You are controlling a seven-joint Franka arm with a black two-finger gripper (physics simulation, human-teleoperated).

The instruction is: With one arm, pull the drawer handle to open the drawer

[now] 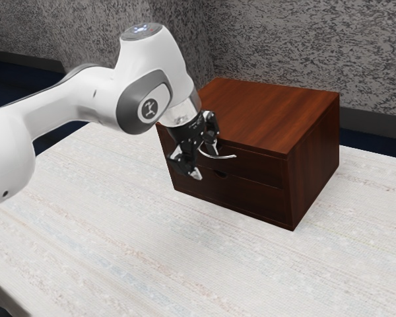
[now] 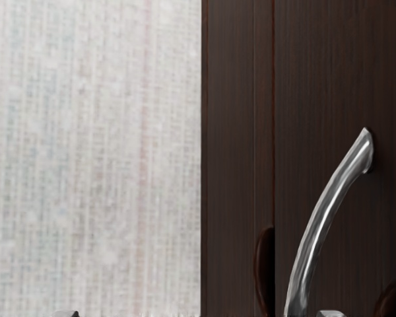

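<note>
While the gripper (image 1: 206,153) is hovering at the front of the cabinet (image 1: 277,112), its fingers (image 1: 187,165) are standing wide apart w/ the silver handle (image 1: 223,156) passing between them. One finger is sitting approx. 1 o'clock of the handle's near end, the other approx. 7 o'clock, neither clamping it. The cabinet is sitting on the counter (image 1: 119,251), its upper drawer (image 1: 254,164) looking flush w/ the front.

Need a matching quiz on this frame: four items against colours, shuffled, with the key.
Items:
1. drawer handle
2. cabinet
3. table
4. gripper

Colours:
A. black
B. pale, woven look
C. silver
D. reddish-brown wood

Pairs: 1-C, 2-D, 3-B, 4-A
</note>
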